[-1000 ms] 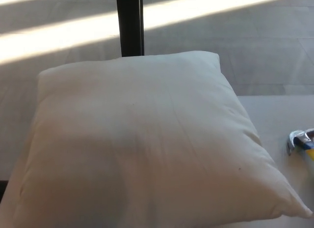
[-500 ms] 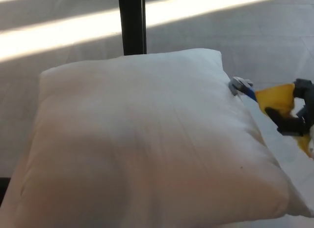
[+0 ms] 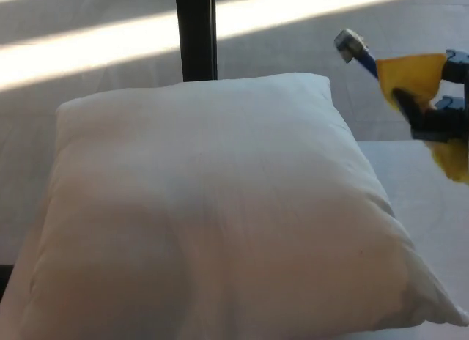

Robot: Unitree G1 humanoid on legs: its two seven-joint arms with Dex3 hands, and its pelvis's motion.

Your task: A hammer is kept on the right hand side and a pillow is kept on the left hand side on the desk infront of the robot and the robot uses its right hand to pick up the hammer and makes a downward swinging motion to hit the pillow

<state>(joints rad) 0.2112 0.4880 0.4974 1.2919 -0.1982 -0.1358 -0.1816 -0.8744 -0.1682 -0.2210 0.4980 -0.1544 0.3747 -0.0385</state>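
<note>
Overhead, the right robot hand (image 3: 438,105) grips the hammer (image 3: 396,69) — silver head, yellow handle; the pillow (image 3: 212,215) is white.

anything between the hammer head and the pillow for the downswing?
Nothing visible. The right hand holds the hammer raised above the pillow's far right corner, head pointing up-left. Only open space lies between it and the pillow top. The dark post stands behind the pillow, off the swing path.

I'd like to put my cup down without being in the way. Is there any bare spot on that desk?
Only one: the desk strip right of the pillow, under the raised right hand holding the hammer. That sits in the swing path, so probably unwise. The pillow fills everything else, out to the left edge.
</note>
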